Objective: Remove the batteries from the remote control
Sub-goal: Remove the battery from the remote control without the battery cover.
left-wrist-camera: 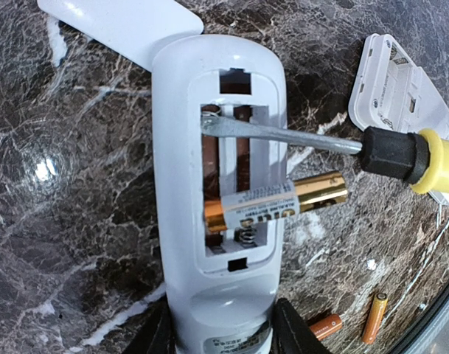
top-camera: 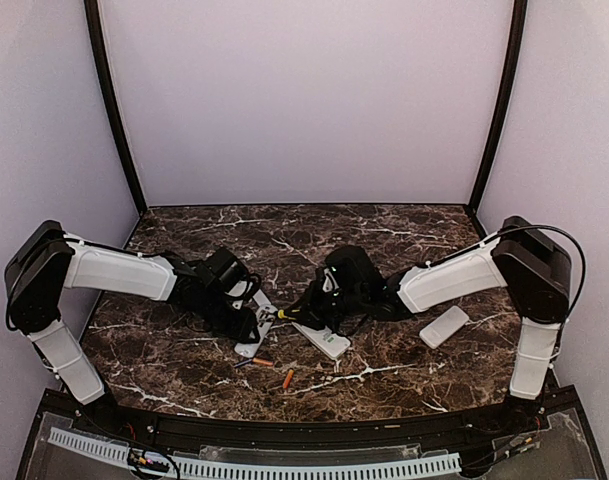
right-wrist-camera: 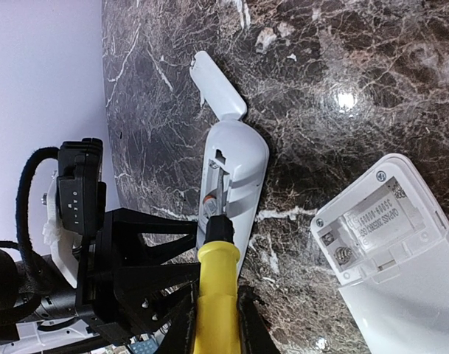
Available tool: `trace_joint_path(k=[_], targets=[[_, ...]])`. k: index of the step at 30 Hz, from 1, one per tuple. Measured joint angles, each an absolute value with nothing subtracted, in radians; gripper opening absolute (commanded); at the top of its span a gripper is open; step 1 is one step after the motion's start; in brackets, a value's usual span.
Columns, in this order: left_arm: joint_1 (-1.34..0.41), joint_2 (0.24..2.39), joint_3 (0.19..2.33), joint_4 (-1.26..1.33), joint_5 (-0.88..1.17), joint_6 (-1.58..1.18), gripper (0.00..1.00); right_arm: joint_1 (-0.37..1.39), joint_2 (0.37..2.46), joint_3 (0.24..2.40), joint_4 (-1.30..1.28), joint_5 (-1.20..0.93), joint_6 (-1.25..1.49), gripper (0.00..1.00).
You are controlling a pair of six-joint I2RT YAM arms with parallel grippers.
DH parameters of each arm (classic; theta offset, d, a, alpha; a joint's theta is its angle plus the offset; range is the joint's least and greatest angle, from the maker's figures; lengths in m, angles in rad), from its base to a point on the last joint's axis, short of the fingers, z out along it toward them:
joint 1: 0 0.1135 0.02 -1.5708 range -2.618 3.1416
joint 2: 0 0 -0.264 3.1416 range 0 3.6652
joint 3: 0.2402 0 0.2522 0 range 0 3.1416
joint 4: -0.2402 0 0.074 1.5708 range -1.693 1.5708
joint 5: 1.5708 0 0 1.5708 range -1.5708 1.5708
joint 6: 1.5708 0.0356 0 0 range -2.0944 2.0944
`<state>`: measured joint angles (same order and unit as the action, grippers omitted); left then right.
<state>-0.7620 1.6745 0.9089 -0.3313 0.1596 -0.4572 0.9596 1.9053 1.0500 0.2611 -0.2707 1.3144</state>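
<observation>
My left gripper is shut on the lower end of a white remote that lies back up with its battery bay open. One gold-orange battery lies crosswise in the bay, its right end sticking out over the remote's edge. My right gripper is shut on a yellow-handled screwdriver. Its metal tip reaches into the top of the bay. Two loose orange batteries lie on the table close to the remote. In the top view the grippers meet at the table's middle.
A second white remote lies back up to the right, a printed label on its back. A white battery cover lies just beyond the held remote. Another flat white piece lies at the right of the marble table.
</observation>
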Motion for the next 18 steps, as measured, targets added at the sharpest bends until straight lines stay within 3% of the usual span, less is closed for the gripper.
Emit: trace_joint_path(k=[18], targets=[[-0.762, 1.677, 0.92, -0.346, 0.157, -0.457, 0.37, 0.951, 1.903, 1.051, 0.237, -0.369, 1.164, 0.0]])
